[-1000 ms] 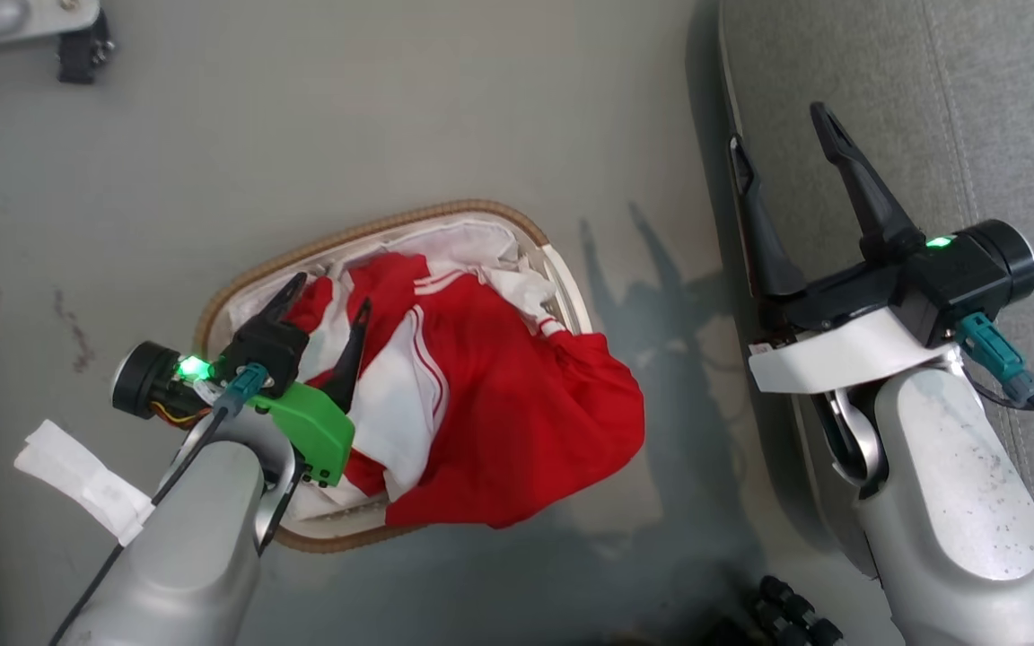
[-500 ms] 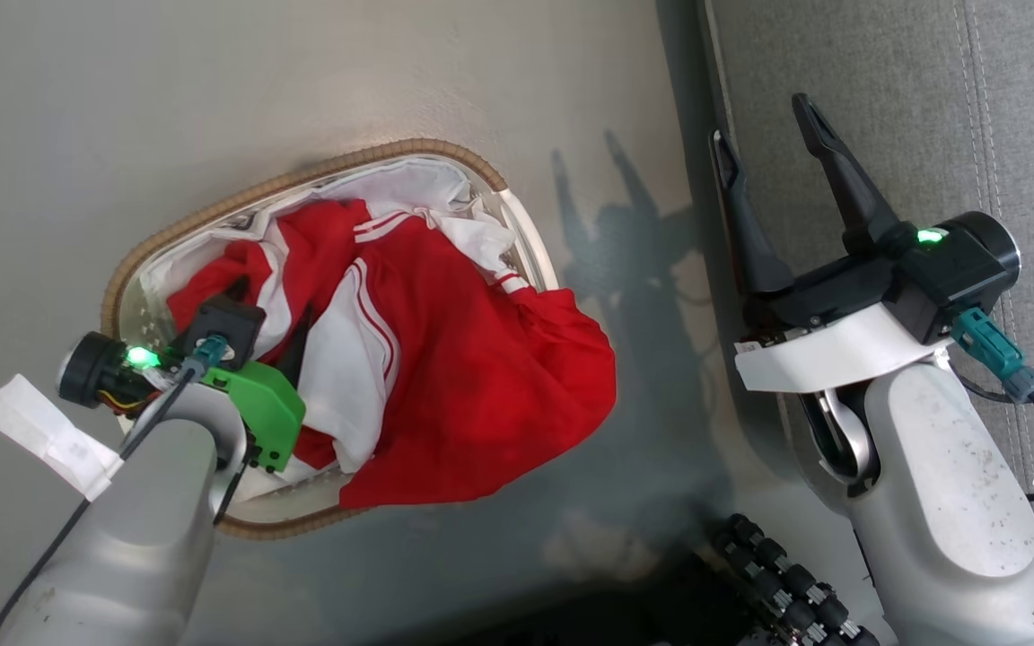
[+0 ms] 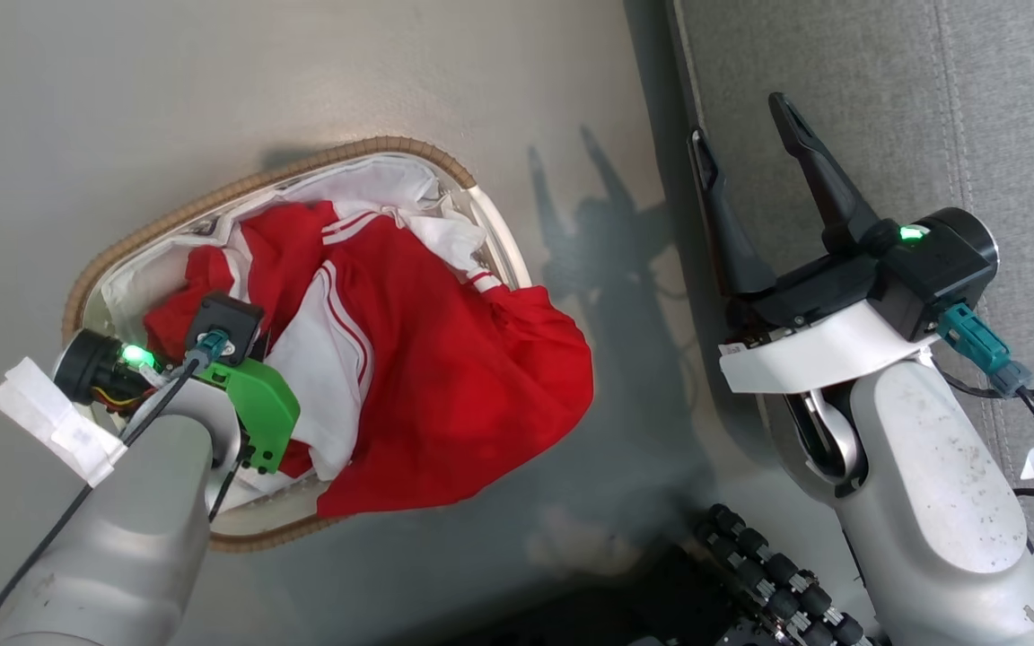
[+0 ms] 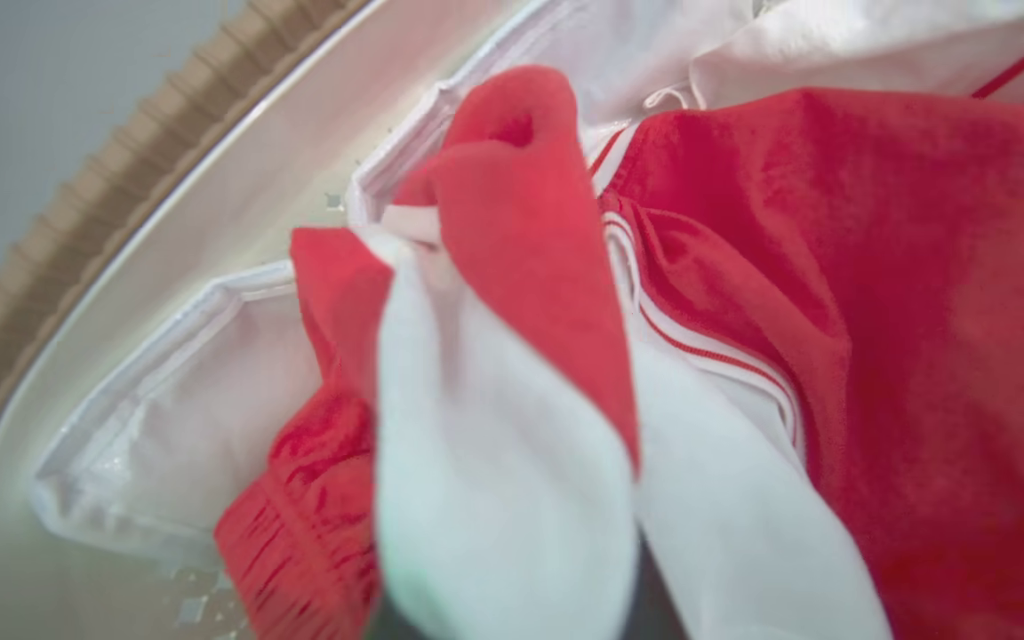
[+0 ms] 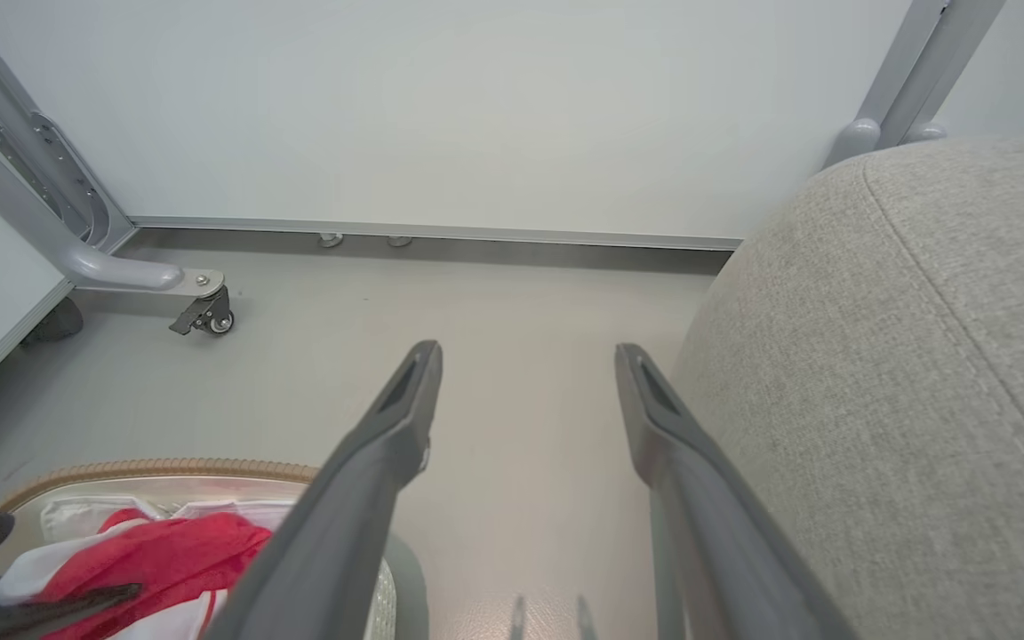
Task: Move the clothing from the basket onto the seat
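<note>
Laundry pick-up seen from above: an oval white perforated plastic basket with a brown woven rim stands on a pale grey floor, heaped with soft bright red garments with white stripes and panels. All the garments are in the basket. One red fold spills over the rim on the side nearest the large grey fabric-upholstered seat cushion, which lies apart from the basket across a strip of floor.

Your left gripper sits deep in the heap at the side of the basket farthest from the seat cushion. Its fingers are sunk into red and white cloth, and they are clenched on fabric. Your right gripper hangs beyond the basket, over the near edge of the seat cushion, with its two dark fingers spread wide and empty.

The step in hand looks to be taking a first grip. Before lifting, make sure the fingers pinch several layers of red fabric and not the plain white liner cloth just beside them at the basket wall, or the basket may rise too. Lift straight up until the trailing fold clears the rim, then carry it across. Expect the cloth to sag and drag.
</note>
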Tool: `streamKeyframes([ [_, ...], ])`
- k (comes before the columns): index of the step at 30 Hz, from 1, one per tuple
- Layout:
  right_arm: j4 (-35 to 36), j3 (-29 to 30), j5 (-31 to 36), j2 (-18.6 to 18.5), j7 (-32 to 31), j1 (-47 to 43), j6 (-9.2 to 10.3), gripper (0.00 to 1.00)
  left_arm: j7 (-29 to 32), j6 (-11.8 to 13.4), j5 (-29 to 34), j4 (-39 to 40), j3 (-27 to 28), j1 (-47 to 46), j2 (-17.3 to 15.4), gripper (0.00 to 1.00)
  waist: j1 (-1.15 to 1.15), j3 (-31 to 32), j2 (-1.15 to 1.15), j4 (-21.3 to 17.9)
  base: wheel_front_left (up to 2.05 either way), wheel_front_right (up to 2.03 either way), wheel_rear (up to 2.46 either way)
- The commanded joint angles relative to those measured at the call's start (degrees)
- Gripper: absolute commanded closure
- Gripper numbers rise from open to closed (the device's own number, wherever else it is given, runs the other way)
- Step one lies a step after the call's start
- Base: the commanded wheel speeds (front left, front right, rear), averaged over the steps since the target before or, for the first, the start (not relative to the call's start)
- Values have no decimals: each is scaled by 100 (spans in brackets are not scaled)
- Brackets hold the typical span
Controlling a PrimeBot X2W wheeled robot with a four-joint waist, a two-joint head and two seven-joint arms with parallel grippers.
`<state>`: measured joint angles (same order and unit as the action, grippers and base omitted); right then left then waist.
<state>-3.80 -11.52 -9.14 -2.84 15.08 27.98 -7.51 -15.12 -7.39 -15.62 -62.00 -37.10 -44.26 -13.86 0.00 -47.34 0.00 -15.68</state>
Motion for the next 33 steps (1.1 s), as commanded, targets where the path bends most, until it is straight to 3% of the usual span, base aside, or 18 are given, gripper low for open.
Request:
streamKeyframes([
  [1, -35, 12, -42, -17, 14, -26, 4, 0, -6, -12, -94, 64, 60, 123, 4, 100, 0, 190, 0, 17, 0, 0, 0],
  [13, -403, 219, 282, -19, 13, -379, 4, 0, -5, 7, -69, 887, 410, 1088, 327, 100, 0, 1549, 0, 458, 0, 0, 0],
  [20, -593, 384, 372, -23, 13, -799, 5, 0, -6, 11, -183, 1562, 975, 1681, 615, 100, 0, 2406, 0, 776, 0, 0, 0],
  [33, -832, 550, 542, -20, 13, -1582, 5, 0, -6, -7, 168, 2910, 1712, 2566, 934, 100, 0, 3630, 0, 1140, 0, 0, 0],
])
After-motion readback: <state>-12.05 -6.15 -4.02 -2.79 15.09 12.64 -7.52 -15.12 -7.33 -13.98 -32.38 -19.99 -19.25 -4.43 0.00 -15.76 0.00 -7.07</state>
